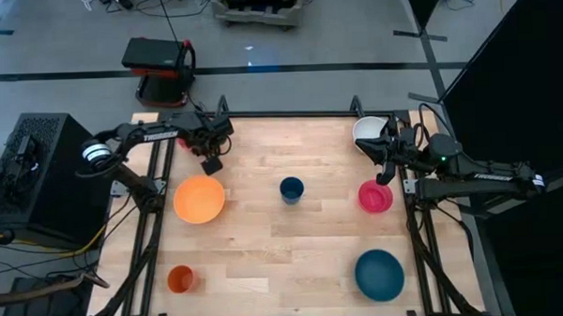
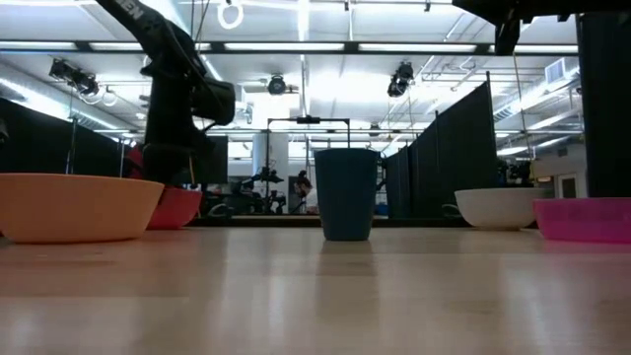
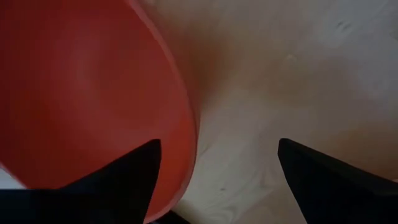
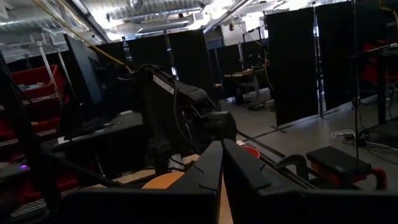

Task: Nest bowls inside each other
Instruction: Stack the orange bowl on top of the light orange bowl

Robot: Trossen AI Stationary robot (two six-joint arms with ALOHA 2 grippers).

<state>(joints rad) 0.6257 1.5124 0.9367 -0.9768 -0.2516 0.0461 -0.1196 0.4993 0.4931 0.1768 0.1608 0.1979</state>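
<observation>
High view: the wooden surface (image 1: 294, 251) spreads inside a dark frame, and most of its middle and near strip lies bare.

The teal bowl (image 1: 378, 274), the largest, sits near the front right corner, close to the right edge and well apart from the rest. The yellow-orange bowl (image 1: 199, 199) rests on the left half, just inside the left rail. The magenta-pink bowl (image 1: 375, 197) lies near the right edge, just beside the right arm. The white bowl (image 1: 369, 130) sits at the back right corner, partly under that arm. The red-orange bowl (image 3: 87, 93) is at the back left; in the high view the left arm covers it, while the low view shows it just behind the yellow-orange one.

The dark-blue cup (image 1: 291, 190) stands upright mid-surface, with open wood all round it. The small orange cup (image 1: 181, 279) stands near the front left corner.

The left end effector (image 1: 209, 142) hangs over the back left area with its fingers (image 3: 118, 180) spread wide, one over the red-orange bowl's inside and one over bare wood outside its rim, holding nothing. The right end effector (image 1: 383, 173) hovers between the white and magenta-pink bowls, fingers pressed together and empty.
</observation>
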